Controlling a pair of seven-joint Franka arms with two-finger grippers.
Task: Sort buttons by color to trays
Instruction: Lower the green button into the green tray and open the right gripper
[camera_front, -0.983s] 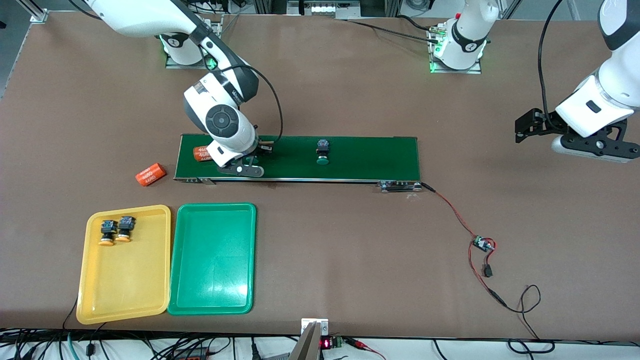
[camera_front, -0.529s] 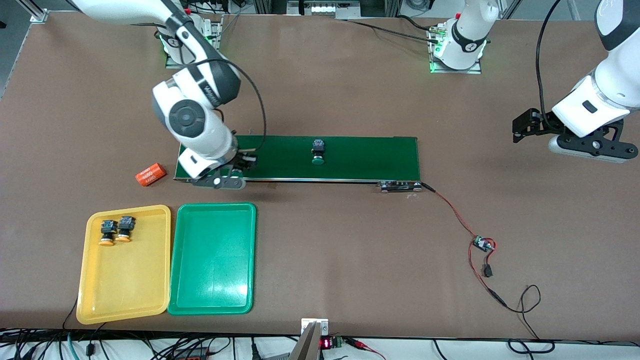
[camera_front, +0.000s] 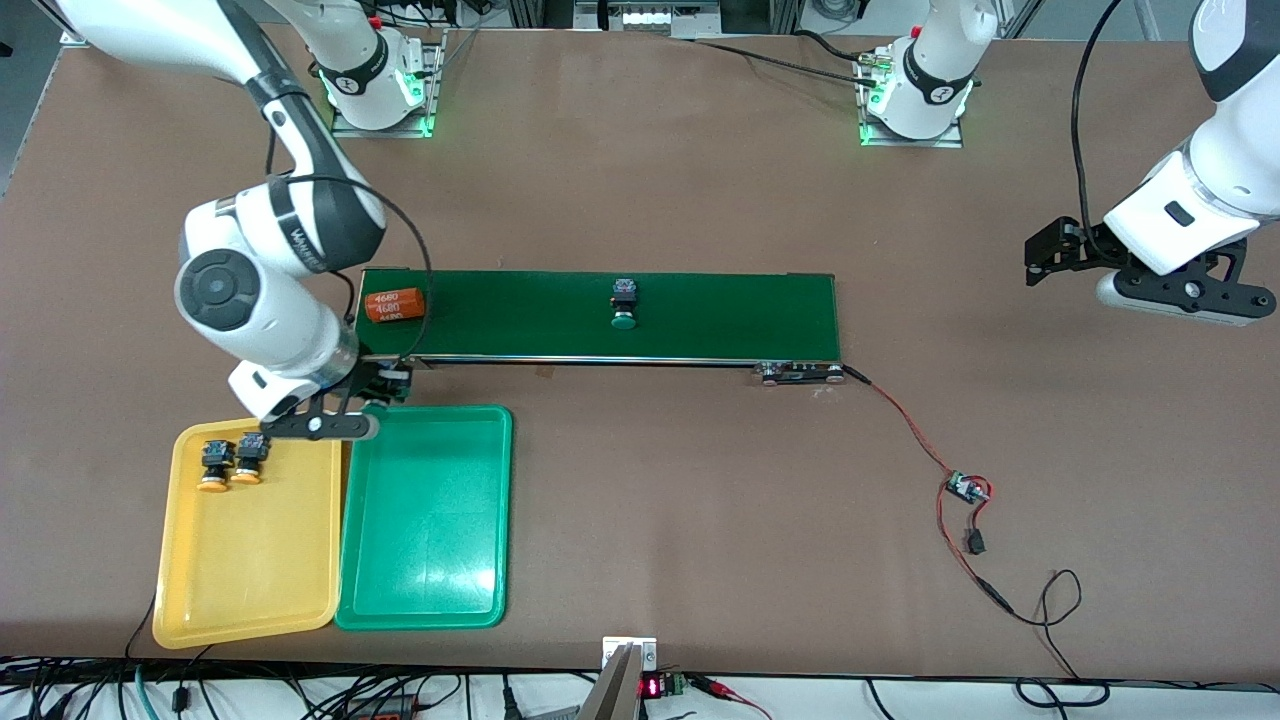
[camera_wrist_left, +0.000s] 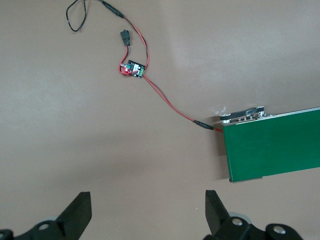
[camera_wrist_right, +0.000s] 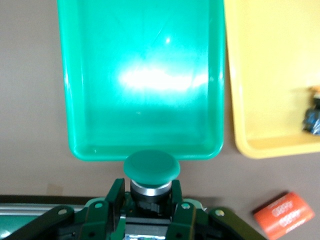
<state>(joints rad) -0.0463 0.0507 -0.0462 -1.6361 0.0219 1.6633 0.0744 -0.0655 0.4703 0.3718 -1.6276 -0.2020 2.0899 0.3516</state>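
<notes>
My right gripper (camera_front: 385, 388) is shut on a green-capped button (camera_wrist_right: 151, 169); in the right wrist view (camera_wrist_right: 150, 195) its fingers clamp the button's body. It hangs over the table strip between the belt and the green tray (camera_front: 425, 520), just short of that tray's rim (camera_wrist_right: 145, 152). The yellow tray (camera_front: 250, 570) lies beside it, toward the right arm's end, and holds two yellow-capped buttons (camera_front: 214, 465) (camera_front: 248, 460). A second green-capped button (camera_front: 624, 303) lies on the belt. My left gripper (camera_front: 1045, 255) is open and empty (camera_wrist_left: 148, 215) and waits over bare table.
The dark-green conveyor belt (camera_front: 720, 315) carries an orange "4680" cylinder (camera_front: 394, 305) at the right arm's end. Another orange cylinder (camera_wrist_right: 283, 215) lies on the table beside the belt, hidden by my right arm in the front view. A red-black wire with a small board (camera_front: 965, 487) trails from the belt.
My right gripper has carried the green-capped button off the belt toward the green tray, uncovering the cylinder on the belt. The other green-capped button has ridden toward the right arm's end.
</notes>
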